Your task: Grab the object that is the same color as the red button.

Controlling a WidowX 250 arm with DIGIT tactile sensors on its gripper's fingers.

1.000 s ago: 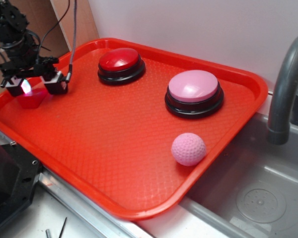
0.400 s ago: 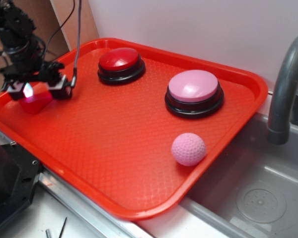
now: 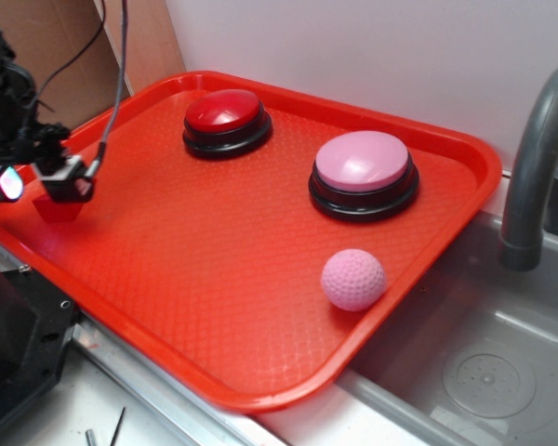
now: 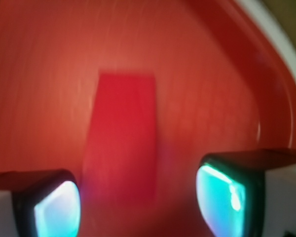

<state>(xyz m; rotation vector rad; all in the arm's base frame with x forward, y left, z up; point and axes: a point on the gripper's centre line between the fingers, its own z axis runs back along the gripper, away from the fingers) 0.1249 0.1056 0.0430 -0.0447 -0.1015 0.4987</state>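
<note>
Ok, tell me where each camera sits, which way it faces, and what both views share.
Exterior: sits off the tray's near corner, raised, looking down across the tray toward the wall; shows the gripper at far left over the red block, plus the red button.
Wrist: sits on the arm behind the fingers, looking down at the tray; both fingertips frame the bottom, open, with the red block between and beyond them.
Shared: block, gripper and tray.

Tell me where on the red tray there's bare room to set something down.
The widest free patch on the tray is its middle and near side, bordered by the red block, the buttons and the pink ball. It's crowded at the left edge, where the hand hovers over the block.
</note>
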